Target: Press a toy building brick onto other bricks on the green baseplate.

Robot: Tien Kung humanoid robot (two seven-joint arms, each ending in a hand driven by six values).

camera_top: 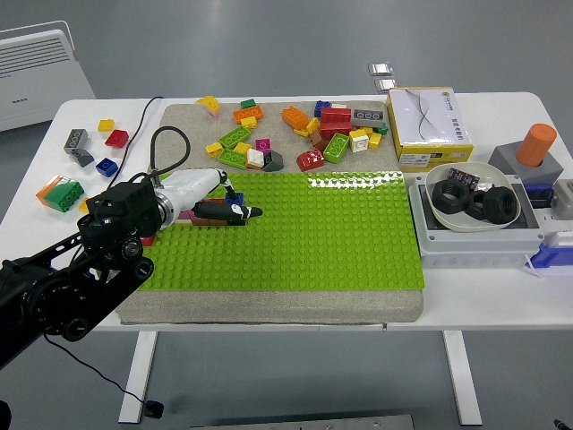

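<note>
My left arm reaches in from the lower left, forearm angled up and to the right, so that my left hand [218,208] lies low over the far-left part of the green baseplate [340,233]. The black fingers [242,212] stretch out nearly flat, pointing right, and rest on a small cluster of bricks [235,199] on the plate; a blue brick shows just behind the fingers and a pink one peeks out beneath my palm. Whether the fingers pinch a brick or only press down on it I cannot tell. The baseplate sits on a grey slab on the white counter [295,107], with loose bricks [324,125] scattered beyond its far edge.
</note>
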